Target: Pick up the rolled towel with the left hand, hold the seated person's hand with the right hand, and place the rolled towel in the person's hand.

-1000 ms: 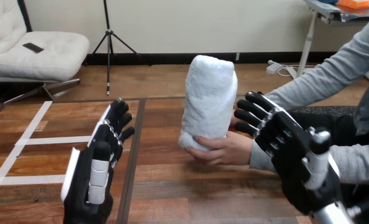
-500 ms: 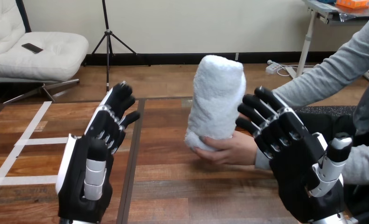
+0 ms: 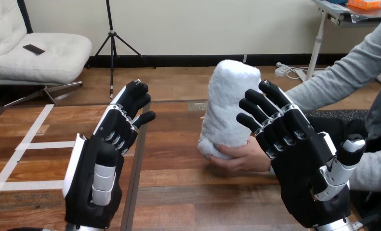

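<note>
Wooden planks make up the bench (image 3: 178, 192), with strips of white tape (image 3: 44, 144) across its left part.

A rolled towel (image 3: 227, 106) stands nearly upright above the bench, right of the middle, leaning a little to the right. It is white and fluffy, a thick roll with a rounded top. Its lower end sits in the person's hand (image 3: 243, 156), whose fingers curl round the bottom of the roll.

At lower left the robot's left hand (image 3: 94, 183) is raised with its fingers straight and holds nothing, well apart from the towel.

At lower right the right hand (image 3: 308, 183) is spread wide, fingers straight. It stands in front of the person's wrist, its fingertips overlapping the towel's right edge; whether they touch cannot be told.
</note>
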{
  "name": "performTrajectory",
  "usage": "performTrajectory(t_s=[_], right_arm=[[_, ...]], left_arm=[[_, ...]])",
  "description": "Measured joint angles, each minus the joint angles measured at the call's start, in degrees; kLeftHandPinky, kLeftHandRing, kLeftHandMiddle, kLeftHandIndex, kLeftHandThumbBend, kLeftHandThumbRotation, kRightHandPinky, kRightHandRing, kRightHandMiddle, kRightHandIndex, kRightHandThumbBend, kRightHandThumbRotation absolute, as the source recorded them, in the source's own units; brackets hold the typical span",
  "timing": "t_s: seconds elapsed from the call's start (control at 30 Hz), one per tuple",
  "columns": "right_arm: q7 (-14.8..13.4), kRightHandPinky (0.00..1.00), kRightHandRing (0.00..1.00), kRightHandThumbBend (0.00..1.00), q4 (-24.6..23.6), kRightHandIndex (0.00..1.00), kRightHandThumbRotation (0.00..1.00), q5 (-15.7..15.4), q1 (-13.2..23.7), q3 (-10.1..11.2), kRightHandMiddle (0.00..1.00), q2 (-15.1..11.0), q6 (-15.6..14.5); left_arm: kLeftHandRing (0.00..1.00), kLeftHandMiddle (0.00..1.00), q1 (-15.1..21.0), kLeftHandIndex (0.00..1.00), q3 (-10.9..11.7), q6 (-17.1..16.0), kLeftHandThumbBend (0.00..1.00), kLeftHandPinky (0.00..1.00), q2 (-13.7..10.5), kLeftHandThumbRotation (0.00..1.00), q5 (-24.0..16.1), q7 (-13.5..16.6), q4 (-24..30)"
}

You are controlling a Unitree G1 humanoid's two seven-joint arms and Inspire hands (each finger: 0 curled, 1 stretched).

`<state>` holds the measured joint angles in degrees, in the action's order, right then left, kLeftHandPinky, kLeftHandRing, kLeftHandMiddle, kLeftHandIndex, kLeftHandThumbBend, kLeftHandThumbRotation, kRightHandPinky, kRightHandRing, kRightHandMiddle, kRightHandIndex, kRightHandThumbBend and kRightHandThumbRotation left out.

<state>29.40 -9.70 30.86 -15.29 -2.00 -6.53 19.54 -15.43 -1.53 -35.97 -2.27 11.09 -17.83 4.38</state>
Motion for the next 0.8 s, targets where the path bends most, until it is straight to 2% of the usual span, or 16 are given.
performTrajectory(t_s=[0.8], right_arm=[[0.23, 0.95, 0.91, 0.97, 0.00, 0.87, 1.00, -0.19, -0.21, 0.44, 0.88, 0.03, -0.33]], left_arm=[[0.92, 0.92, 0.06, 0.91, -0.69, 1.35, 0.86, 0.86, -0.04, 1.00, 0.06, 0.17, 0.00]])
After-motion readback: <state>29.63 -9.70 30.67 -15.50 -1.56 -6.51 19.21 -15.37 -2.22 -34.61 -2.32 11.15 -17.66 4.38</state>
